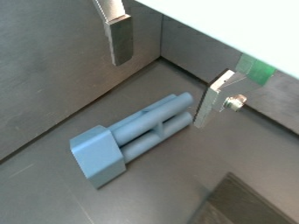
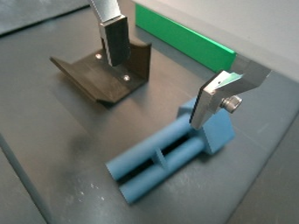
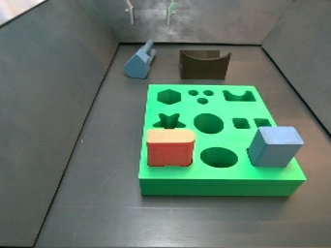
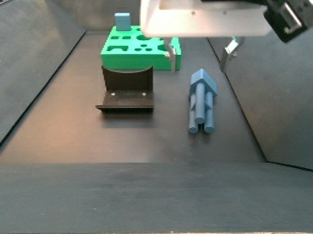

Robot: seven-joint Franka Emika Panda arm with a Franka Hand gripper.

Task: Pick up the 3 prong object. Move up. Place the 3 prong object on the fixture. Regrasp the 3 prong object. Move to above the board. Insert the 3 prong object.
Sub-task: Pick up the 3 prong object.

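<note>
The 3 prong object (image 1: pixel 135 136) is a steel-blue elongated piece lying flat on the dark floor, with a square end and smooth prongs (image 2: pixel 163 156). My gripper (image 1: pixel 163 74) hangs open above it, empty, with one finger (image 2: pixel 114 39) toward the fixture and the other at the object's end. In a side view the object (image 3: pixel 139 60) lies near the back wall beside the dark fixture (image 3: pixel 203 64), with the gripper (image 3: pixel 151 12) over it. The green board (image 3: pixel 278 179) lies nearer the front. The object (image 4: pixel 202 101) sits apart from the fixture (image 4: pixel 126 91).
A red rounded block (image 3: pixel 169 148) and a pale blue cube (image 3: pixel 276 145) sit on the board. Grey walls enclose the floor, and one wall runs close behind the object (image 1: pixel 70 52). The board's edge (image 2: pixel 187 42) lies just past the fixture (image 2: pixel 105 70).
</note>
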